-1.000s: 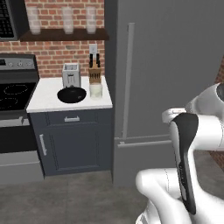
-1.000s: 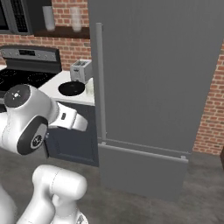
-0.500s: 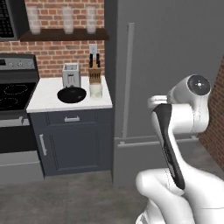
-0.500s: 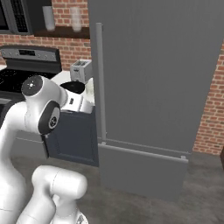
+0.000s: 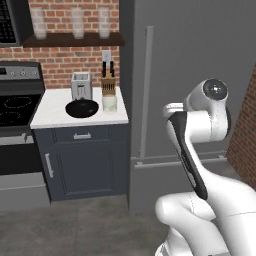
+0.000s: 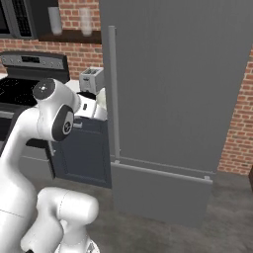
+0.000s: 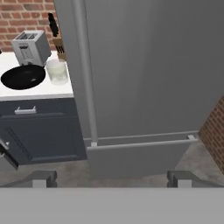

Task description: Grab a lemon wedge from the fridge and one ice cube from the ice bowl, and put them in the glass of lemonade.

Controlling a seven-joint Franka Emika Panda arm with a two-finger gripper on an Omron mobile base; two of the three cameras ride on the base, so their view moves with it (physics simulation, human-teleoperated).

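Nearest, at the bottom edge of the hand view: gripper [image 7: 111, 178], two grey finger tips set wide apart at lower left and lower right, nothing between them, well short of anything in the scene.

Beyond, filling the centre and right of that frame: fridge [image 7: 144, 74], dark grey, door shut, with the long pale bar handle [image 7: 84, 70] running down its left edge to the seam above the lower drawer. Same fridge on the right half of the left base view [image 5: 200, 45] and across the middle of the right base view [image 6: 183, 84].

Left of the fridge, in the left part of the frame: dark blue cabinet [image 7: 41, 131] under a white counter [image 7: 39, 91]. On the counter, ice bowl [image 7: 22, 77], wide and black, at centre left; glass of lemonade [image 7: 57, 71] just beside it on the right, close to the fridge wall. In the left base view, bowl [image 5: 82, 108] and glass [image 5: 109, 103] at centre left.

Behind these: toaster [image 7: 29, 47] at upper left, knife block [image 7: 58, 43] next to it, brick wall [image 7: 26, 15] along the top. Farthest up in the left base view: shelf [image 5: 75, 41] carrying three frosted glasses [image 5: 76, 22].
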